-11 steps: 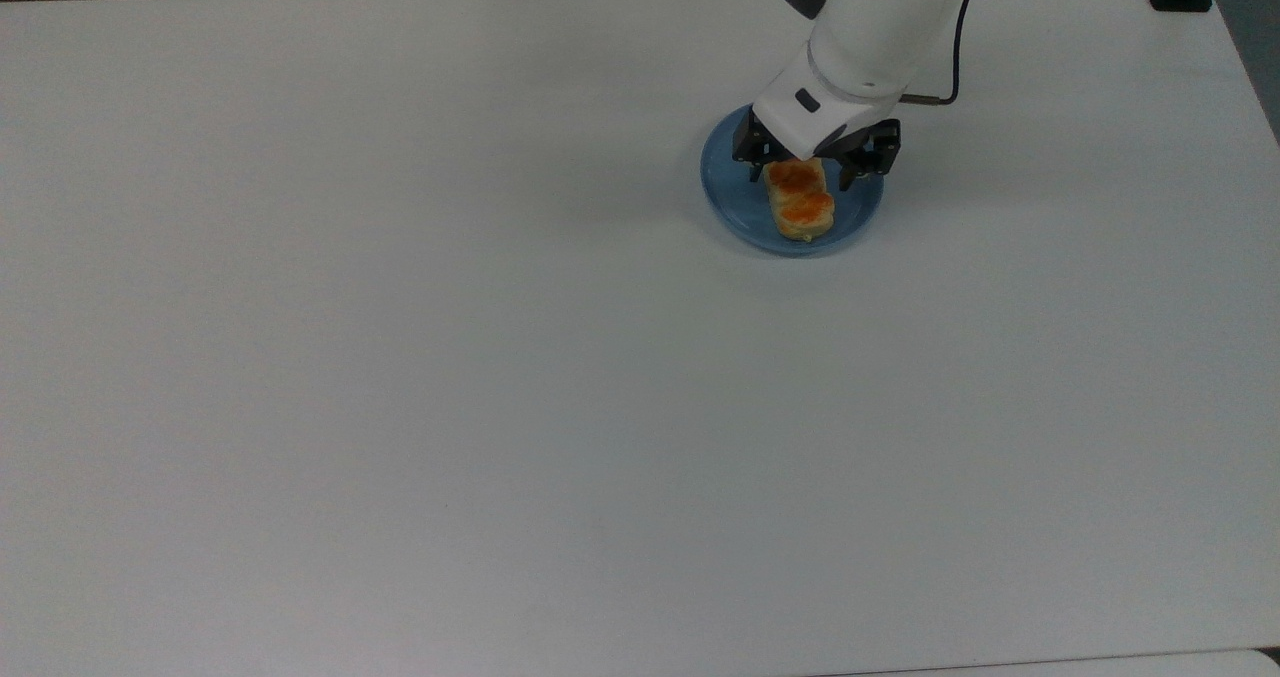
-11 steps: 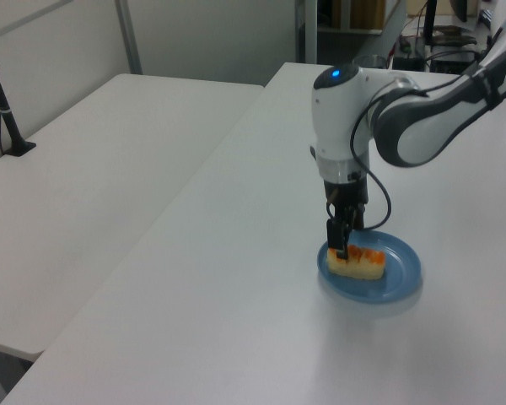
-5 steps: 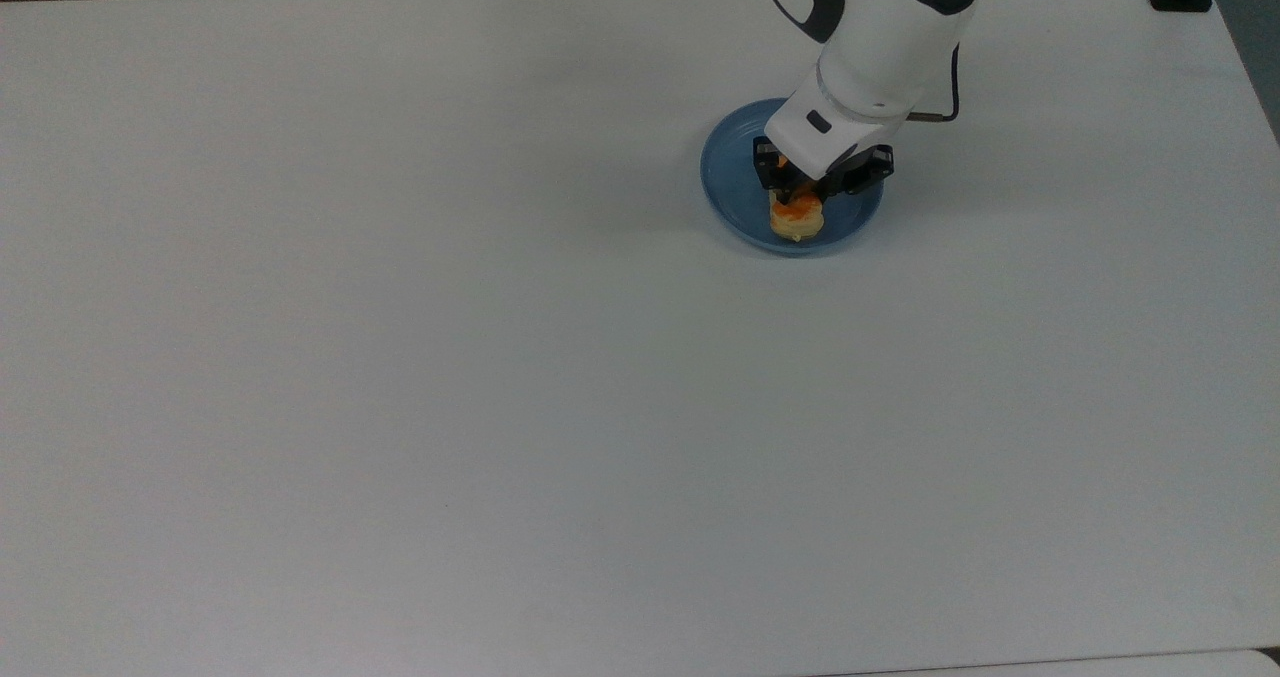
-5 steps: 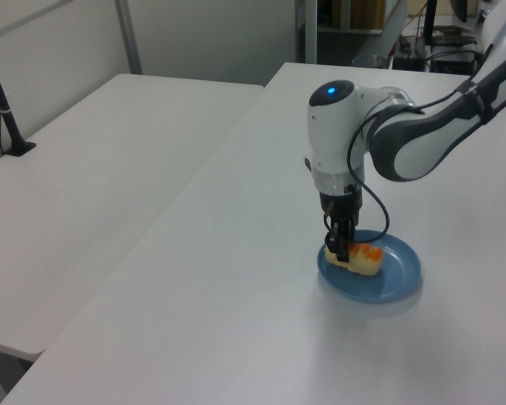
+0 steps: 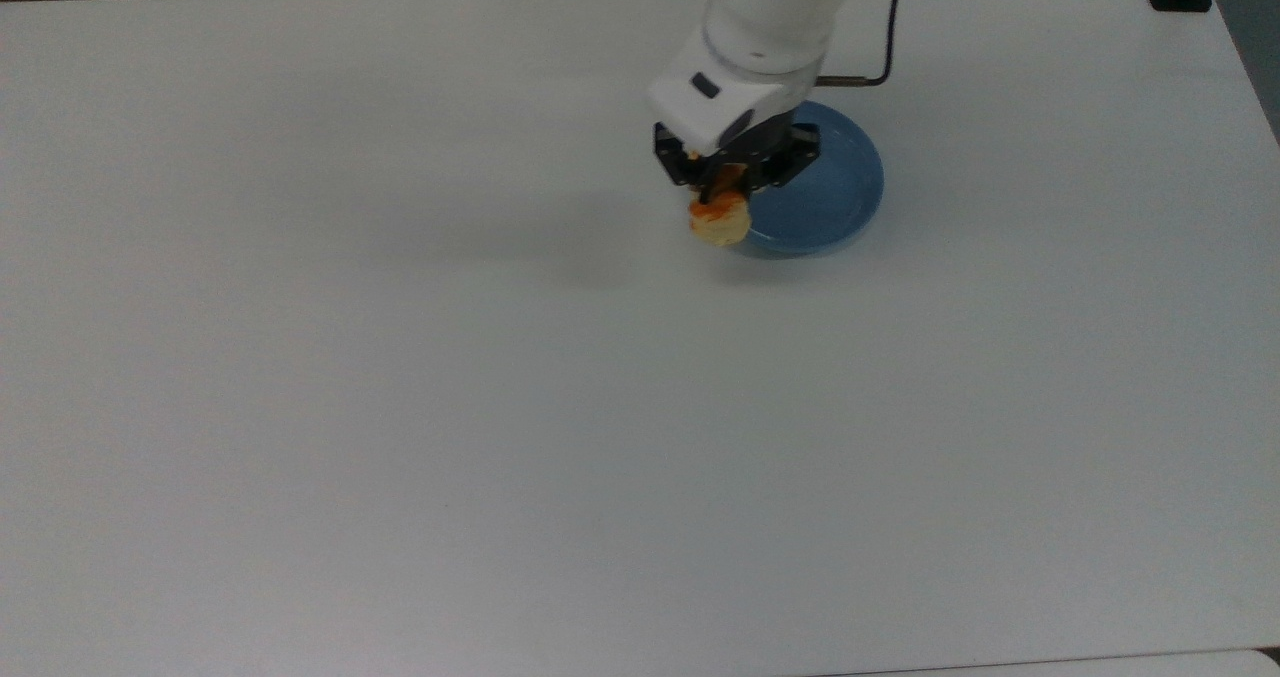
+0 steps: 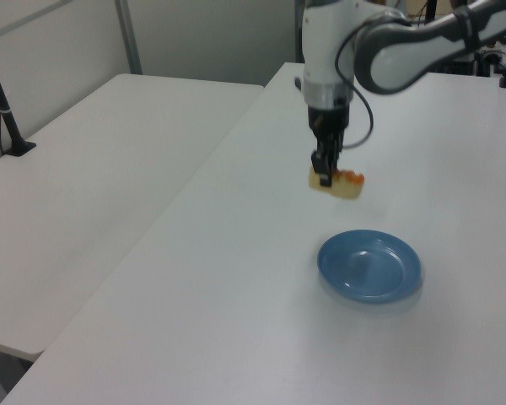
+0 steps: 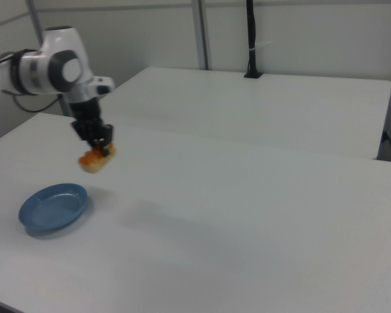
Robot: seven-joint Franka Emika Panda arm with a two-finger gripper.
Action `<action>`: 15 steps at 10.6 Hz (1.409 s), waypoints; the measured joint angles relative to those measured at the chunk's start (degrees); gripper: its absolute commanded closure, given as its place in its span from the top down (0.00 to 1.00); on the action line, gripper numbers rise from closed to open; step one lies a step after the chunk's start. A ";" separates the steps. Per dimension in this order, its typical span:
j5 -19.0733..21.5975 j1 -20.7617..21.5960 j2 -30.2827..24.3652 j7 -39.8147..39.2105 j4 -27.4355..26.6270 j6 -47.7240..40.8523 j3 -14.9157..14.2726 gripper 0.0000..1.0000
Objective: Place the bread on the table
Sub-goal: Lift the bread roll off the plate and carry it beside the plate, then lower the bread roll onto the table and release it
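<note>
The black two-finger gripper (image 6: 324, 179) was clamped on one end of the small tan-yellow bread (image 6: 337, 183), holding it in air above the white matte table (image 6: 236, 278), at about ten o'clock from the round blue plate (image 6: 370, 267).

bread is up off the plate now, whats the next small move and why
Probably carry the bread a little further past the blue plate, then lower it. The gripper is shut on the loaf's end and holds it in the air; in the top view it hangs at the plate's left rim, with bare table beyond.
</note>
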 measured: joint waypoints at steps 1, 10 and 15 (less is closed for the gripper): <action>0.00 -3.18 1.21 -2.31 1.91 0.00 -0.04 0.37; -2.80 -6.43 18.72 -3.94 9.55 10.69 -1.33 1.00; -2.80 -5.79 11.86 -3.77 10.02 3.78 -1.33 1.00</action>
